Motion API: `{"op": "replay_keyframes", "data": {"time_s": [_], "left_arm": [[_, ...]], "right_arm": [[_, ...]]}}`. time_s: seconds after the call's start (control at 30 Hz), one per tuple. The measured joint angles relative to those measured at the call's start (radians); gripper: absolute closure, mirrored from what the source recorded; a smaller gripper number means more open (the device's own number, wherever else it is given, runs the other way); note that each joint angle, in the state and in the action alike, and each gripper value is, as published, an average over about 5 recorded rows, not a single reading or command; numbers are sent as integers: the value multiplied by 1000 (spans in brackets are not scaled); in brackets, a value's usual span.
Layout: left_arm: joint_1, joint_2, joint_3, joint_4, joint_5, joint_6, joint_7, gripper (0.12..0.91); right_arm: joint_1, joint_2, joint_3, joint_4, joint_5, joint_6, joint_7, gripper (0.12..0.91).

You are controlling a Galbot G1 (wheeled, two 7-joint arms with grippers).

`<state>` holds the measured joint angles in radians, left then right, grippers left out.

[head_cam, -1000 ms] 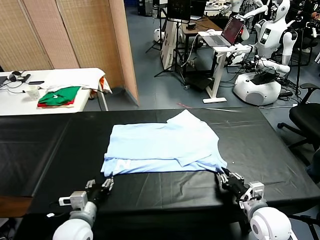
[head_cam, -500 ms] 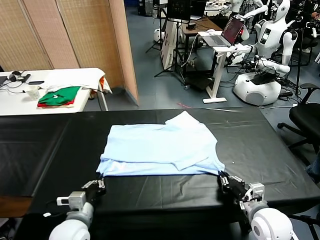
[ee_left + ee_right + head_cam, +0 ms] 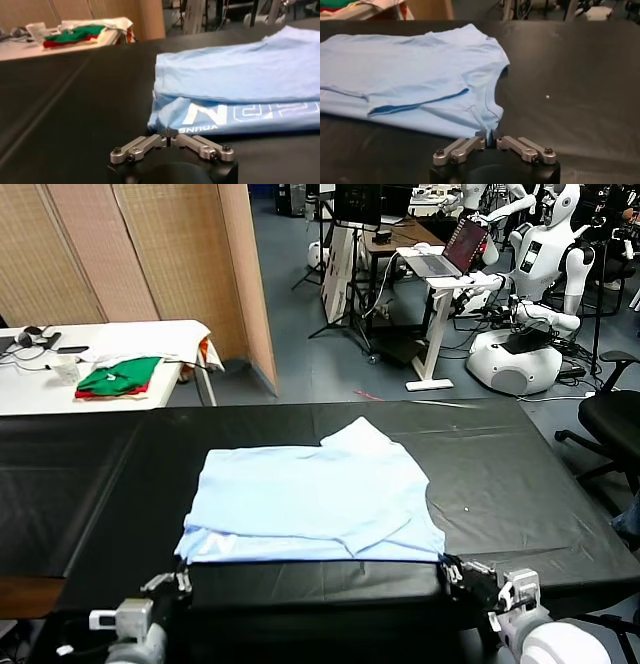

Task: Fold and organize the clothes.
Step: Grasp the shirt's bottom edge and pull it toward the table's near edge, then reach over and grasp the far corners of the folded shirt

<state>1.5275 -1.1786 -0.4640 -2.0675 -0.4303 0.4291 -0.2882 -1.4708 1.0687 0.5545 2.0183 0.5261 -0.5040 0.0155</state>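
Shirt: lies half folded on the black table — it has slid closer to me
My left gripper: pinching the shirt's near left corner
My right gripper: pinching its near right corner
Meaning: I can fold next

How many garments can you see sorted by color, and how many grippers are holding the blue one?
Light-blue T-shirt, lying on the black table: 1
Green folded garment, on the white table: 1
Red folded garment, under the green one: 1
White garment, on the white table: 1
Grippers shut on the T-shirt's near corners, left gripper and right gripper: 2
Total: 4 garments, 2 grippers
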Motion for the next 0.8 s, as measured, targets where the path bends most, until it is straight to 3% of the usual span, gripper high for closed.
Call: {"op": "replay_keyframes", "data": {"time_s": [0.17,0.37,0.67,0.8], "left_arm": [[33,40,-23,-34,4,21,-28,886],[105,74,-50,-90,8,29,-53,886],[261,65,-71,-169,32,32,-76,886],[311,61,-79,-205,32,40,-111,886]], "right_arm": [[-41,-36,18,52,59,-64,15,808],[-110,-73,32,130,69,-112,35,808],[-201,-81,54,216,67,-150,58,806],[-225,-79,59,246,67,-169,67,730]]}}
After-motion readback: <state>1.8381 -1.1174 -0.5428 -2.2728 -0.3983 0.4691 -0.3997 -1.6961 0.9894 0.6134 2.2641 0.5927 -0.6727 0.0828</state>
